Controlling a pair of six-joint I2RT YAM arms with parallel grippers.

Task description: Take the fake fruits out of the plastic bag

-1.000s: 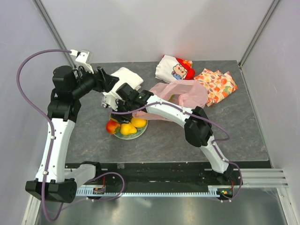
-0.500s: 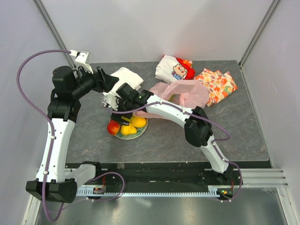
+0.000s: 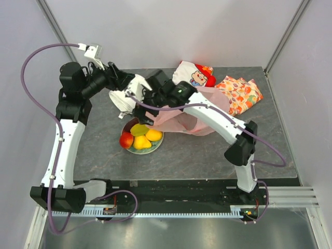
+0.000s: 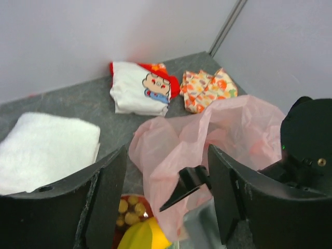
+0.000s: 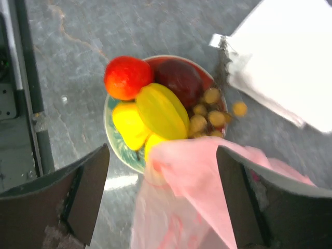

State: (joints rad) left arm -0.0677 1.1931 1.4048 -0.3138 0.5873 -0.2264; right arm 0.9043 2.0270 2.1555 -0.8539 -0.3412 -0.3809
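The right gripper hung above the plate, jaws spread wide and gripping nothing. A loose fold of the plastic bag lay between its fingers. The bag was thin, crinkled, translucent pale pink. The fake fruits sat heaped on the plate, glossy: a red-yellow apple, a yellow pear and a yellow-green piece. The right wrist view showed the dark plum and the grape bunch, which the arm partly hid from above. The top view showed the bag reaching back towards the cartoon cloth. The left gripper stood open and empty, facing the bag beside a white towel.
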